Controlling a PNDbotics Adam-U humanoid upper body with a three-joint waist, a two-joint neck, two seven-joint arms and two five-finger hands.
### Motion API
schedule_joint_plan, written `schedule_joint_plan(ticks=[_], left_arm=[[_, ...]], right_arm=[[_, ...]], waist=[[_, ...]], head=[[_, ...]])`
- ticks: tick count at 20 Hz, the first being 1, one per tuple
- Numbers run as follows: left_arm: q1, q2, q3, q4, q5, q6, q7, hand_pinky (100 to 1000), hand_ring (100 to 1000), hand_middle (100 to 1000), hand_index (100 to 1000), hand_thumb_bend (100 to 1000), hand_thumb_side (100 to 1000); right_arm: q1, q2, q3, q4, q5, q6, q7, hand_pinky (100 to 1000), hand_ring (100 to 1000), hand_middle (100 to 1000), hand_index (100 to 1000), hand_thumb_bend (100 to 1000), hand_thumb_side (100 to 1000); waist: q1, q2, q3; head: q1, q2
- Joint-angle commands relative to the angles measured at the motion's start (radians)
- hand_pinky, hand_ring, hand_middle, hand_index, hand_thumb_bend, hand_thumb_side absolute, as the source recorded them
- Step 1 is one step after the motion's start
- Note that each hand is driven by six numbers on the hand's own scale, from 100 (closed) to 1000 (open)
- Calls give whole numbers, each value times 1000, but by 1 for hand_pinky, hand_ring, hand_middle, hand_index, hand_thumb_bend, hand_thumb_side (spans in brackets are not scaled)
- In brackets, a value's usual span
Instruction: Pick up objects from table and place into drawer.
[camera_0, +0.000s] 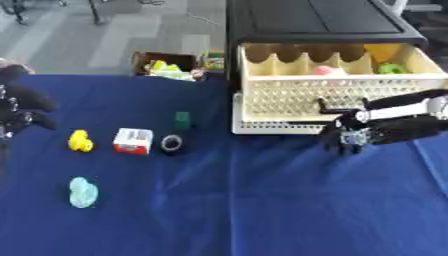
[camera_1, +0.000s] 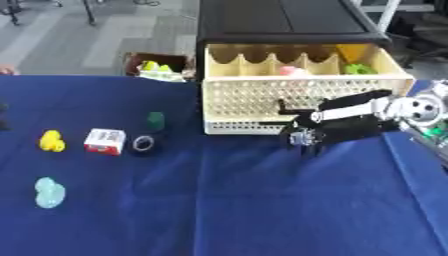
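A cream drawer (camera_0: 337, 95) stands pulled out of a black cabinet (camera_0: 315, 20) at the back right; something pink (camera_0: 325, 70), something green (camera_0: 391, 68) and something yellow (camera_0: 382, 51) lie in its compartments. On the blue cloth at the left lie a yellow toy (camera_0: 80, 141), a red-and-white box (camera_0: 133, 141), a black ring (camera_0: 171, 144), a small green piece (camera_0: 182, 120) and a pale blue object (camera_0: 83, 192). My right hand (camera_0: 350, 134) hovers just in front of the drawer, fingers relaxed and empty. At the left edge my left hand (camera_0: 19, 107) is open, apart from the toys.
A brown cardboard box (camera_0: 166, 66) with yellow-green items sits behind the table, left of the cabinet. The blue cloth (camera_0: 262, 210) spreads wide across the front and middle. Grey floor lies beyond the far edge.
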Motion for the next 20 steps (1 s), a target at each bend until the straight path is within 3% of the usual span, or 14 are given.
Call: schedule_joint_plan(ticks=[1, 20], left_arm=[[-5, 4, 8, -20, -4, 1, -8, 545, 652, 597, 866, 107, 1000], [1, -7, 12, -20, -12, 7, -23, 548, 654, 598, 867, 109, 1000]], right_arm=[[-33, -5, -16, 14, 13, 0, 9, 740, 772, 796, 931, 100, 1000], [-150, 111, -34, 236, 117, -24, 9, 731, 765, 785, 921, 100, 1000]], waist=[[-2, -15, 3], [-4, -4, 11]], head=[[-4, -19], [-9, -38]])
